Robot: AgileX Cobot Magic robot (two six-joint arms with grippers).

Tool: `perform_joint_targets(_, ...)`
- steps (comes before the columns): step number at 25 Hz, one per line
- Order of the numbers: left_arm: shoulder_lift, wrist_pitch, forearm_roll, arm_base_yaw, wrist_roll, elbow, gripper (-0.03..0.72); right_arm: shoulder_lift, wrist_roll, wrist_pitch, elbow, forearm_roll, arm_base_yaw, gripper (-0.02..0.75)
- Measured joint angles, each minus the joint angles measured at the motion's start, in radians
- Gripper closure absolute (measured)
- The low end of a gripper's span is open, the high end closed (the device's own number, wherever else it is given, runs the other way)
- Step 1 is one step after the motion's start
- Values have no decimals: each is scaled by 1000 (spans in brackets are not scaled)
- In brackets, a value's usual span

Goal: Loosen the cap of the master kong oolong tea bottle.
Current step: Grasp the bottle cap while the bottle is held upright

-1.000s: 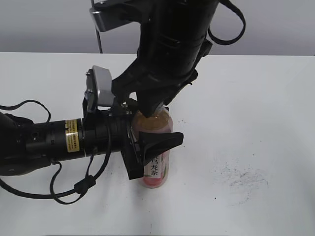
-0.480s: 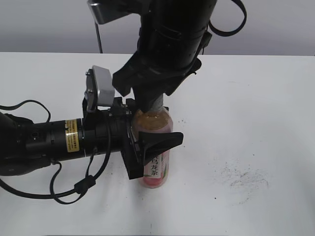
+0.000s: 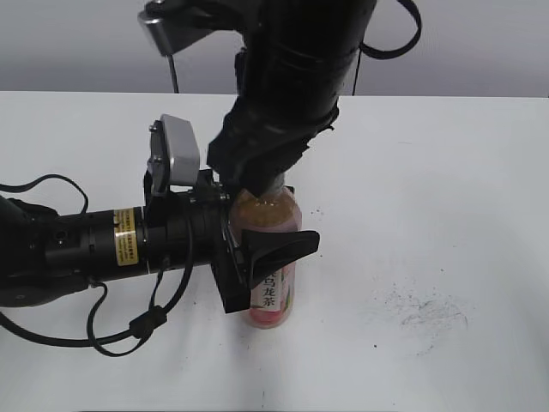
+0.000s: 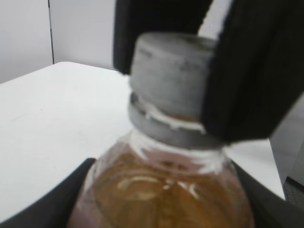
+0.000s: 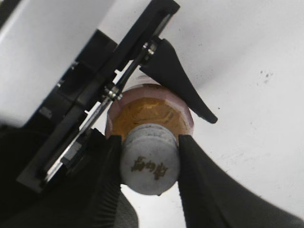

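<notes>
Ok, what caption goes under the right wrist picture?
Right gripper pinching the cap while the left gripper steadies the tea bottle.

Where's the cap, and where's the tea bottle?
cap (image 5: pixel 149 164), right wrist view, on its flat top by the dark logo.
tea bottle (image 3: pixel 273 292), exterior view, on the label with black characters.

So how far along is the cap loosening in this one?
Done: the left gripper clamps the master kong oolong tea bottle upright on the table, and the right gripper is shut on the cap. In hand: the twist. The cap stands raised off the neck ring, so loosening is evident.
</notes>
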Motion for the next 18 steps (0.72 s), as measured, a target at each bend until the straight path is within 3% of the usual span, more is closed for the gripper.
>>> perform_joint_targets(5, 0, 0, 4, 0, 3, 0, 243, -1, -458, 3, -2, 5, 0, 468)
perform_joint_targets(13, 0, -1, 7, -2, 10, 0, 243, -4, -1473, 11, -3, 15, 1, 468)
perform_joint_targets(18, 0, -1, 6, -4, 10, 0, 243, -5, -2006, 9, -3, 24, 1, 468)
